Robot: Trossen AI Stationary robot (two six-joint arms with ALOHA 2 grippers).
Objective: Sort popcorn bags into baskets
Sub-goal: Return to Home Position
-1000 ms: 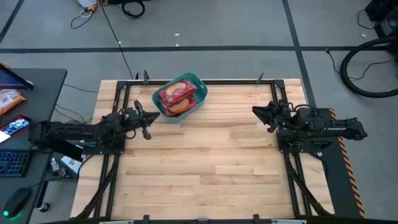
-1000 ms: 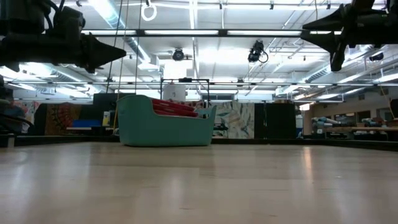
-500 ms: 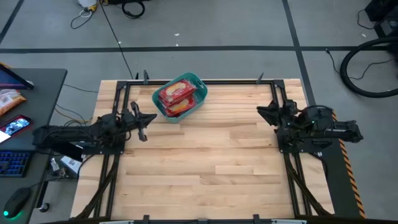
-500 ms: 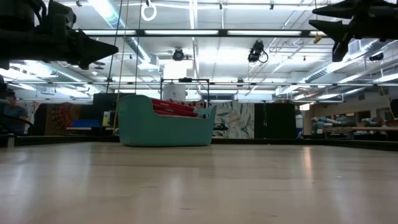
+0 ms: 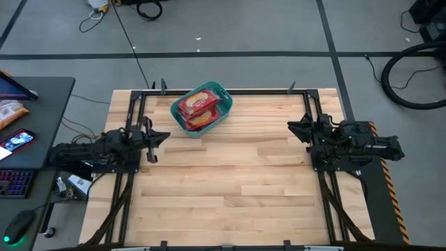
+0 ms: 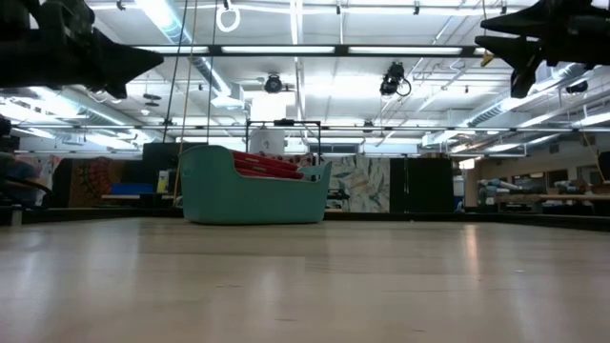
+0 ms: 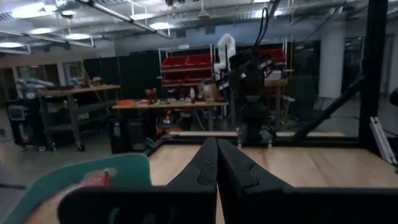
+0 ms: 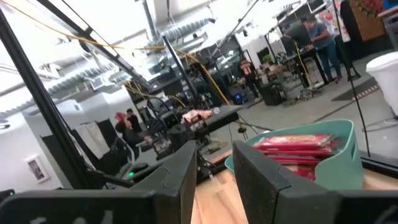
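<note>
At the far edge of the table (image 5: 237, 183), nearer the left arm's side, the basket (image 5: 221, 89) stood upright with the popcorn bags (image 5: 198, 106) stacked flat inside it. The top ones rose about level with the rim. Every red packet I could see lay in that tub.

Handling, my estimate: the bags looked thin and flat in glossy film, so probably light, slippery and easily creased, with contents that would not like a hard squeeze. Best hold would be a pinch across the thin dimension at an exposed short edge or corner, not a push down on the face. The tub looked like stiff plastic, light enough to slide if nudged. Its rim or the handle cut-out would be the place to grip it.

Left gripper (image 5: 162, 136): held off the wood at the left edge, just beside the basket's near corner, pointing toward the table's middle. Its fingers were pressed together with nothing between them.

Right gripper (image 5: 293, 127): at the right edge, well apart from the basket, raised and pointing inward. Its fingers stood parted and empty.
</note>
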